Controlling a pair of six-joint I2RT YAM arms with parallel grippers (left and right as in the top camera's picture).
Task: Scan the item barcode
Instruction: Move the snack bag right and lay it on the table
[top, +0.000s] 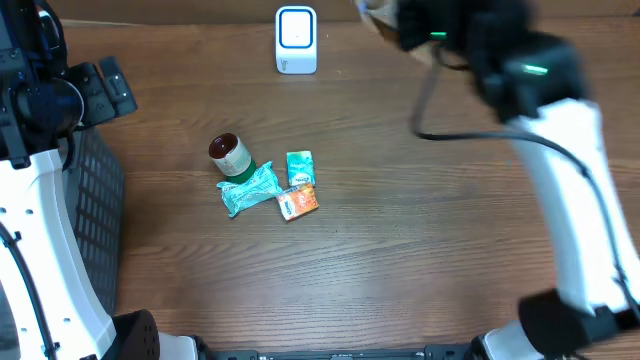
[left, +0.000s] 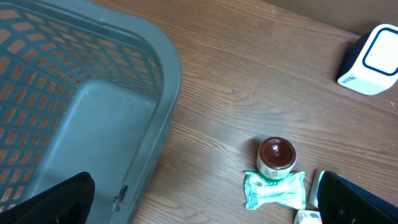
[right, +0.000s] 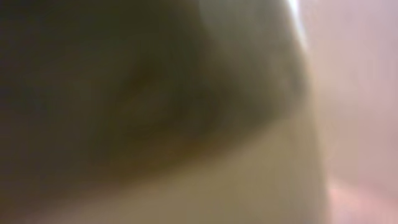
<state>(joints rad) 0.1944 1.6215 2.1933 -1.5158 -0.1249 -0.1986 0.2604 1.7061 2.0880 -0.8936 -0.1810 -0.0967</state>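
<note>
The white scanner with a blue-rimmed window (top: 296, 40) (left: 373, 59) stands at the table's back edge. Right of it, my right gripper (top: 385, 22) is shut on a tan item (top: 372, 14) at the frame's top edge. The right wrist view is only a tan-brown blur, so the item's kind and its barcode do not show. A brown-lidded jar (top: 229, 153) (left: 277, 158), a teal packet (top: 248, 188) (left: 275, 190), a green packet (top: 300, 166) and an orange-and-white packet (top: 298, 203) lie clustered mid-table. My left gripper (top: 105, 88) (left: 205, 214) hangs open and empty over the basket's edge.
A grey slatted basket (top: 95, 200) (left: 93, 112) sits at the table's left side, under the left arm. The right arm's black cable (top: 440, 130) loops over the back right of the wooden table (top: 420, 260).
</note>
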